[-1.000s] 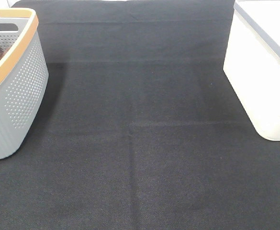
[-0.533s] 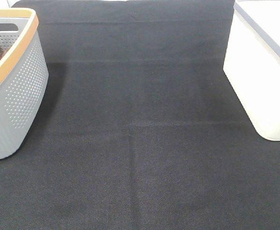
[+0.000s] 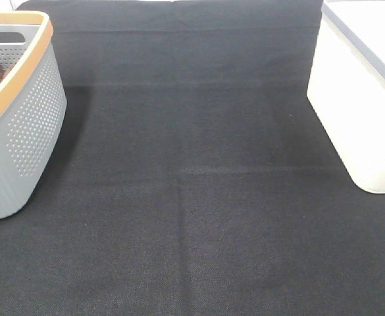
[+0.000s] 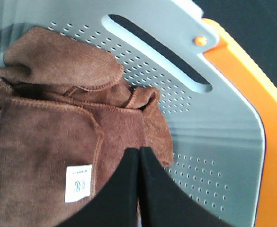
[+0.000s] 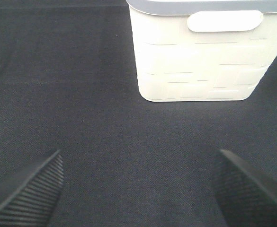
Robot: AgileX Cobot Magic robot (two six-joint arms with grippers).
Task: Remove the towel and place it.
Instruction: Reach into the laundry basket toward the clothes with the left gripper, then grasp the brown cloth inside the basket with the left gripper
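Left wrist view tells me most of it: the towel (image 4: 58,127) is bunched up inside the basket (image 4: 214,132), which sits at the far left of the table (image 3: 192,197). My left end effector (image 4: 139,153) is right over the cloth with its two halves pressed together. The tips sit at a folded hem beside the tag (image 4: 77,183). I can't tell whether any cloth is actually nipped between them, so I wouldn't trust it as a grab.

My take on doing this well: if nothing's in there, open up, push down into a thick fold rather than a single hem, then close. Lift straight up until the cloth clears the orange rim (image 4: 275,161), since fuzzy cloth dragging over it could tip or slide the basket. Then carry it right, to bare table or the white bin (image 3: 357,112); the task doesn't say which.

My right end effector (image 5: 138,189) hangs spread wide, holding nothing, facing the bin.
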